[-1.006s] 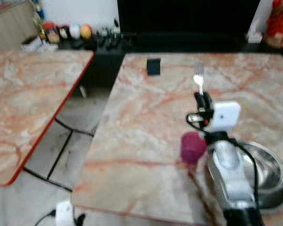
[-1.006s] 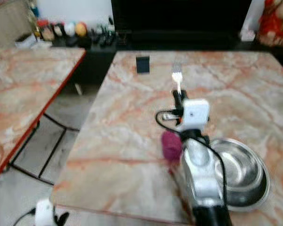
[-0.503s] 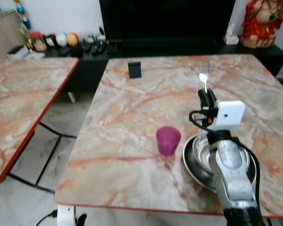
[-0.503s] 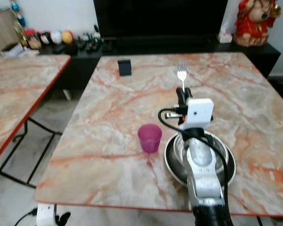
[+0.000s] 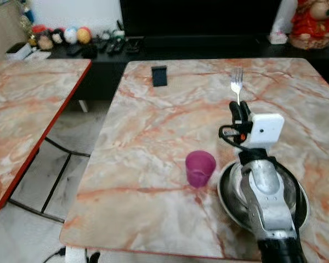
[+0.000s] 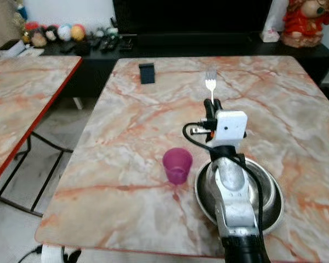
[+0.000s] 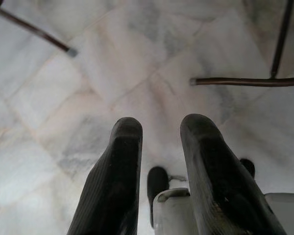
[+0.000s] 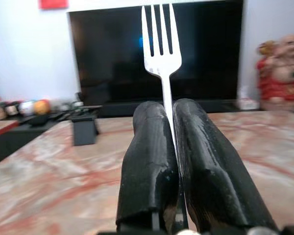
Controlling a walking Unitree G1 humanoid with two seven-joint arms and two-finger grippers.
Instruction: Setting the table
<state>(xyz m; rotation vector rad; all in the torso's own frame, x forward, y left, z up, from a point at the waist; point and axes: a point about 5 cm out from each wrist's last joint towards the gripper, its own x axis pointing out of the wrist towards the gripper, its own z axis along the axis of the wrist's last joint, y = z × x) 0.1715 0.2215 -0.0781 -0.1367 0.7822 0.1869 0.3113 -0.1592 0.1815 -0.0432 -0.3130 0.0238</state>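
Right gripper point(image 8: 169, 115) clamped on fork point(image 5: 237, 83), held above table point(image 5: 153, 137) just beyond bowl point(image 5: 293, 211), tines pointing away from bowl. Cup point(image 5: 200, 168) just beside bowl. Left gripper point(image 7: 159, 134) idle, parted, over floor.

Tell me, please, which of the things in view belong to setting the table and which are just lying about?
Part of the job:
- silver metal fork, clamped in the right gripper
- round steel bowl on the near marble table
- purple plastic cup beside the bowl

Just lying about:
- small black block at the table's far edge
- red figurine on the black sideboard
- second marble table
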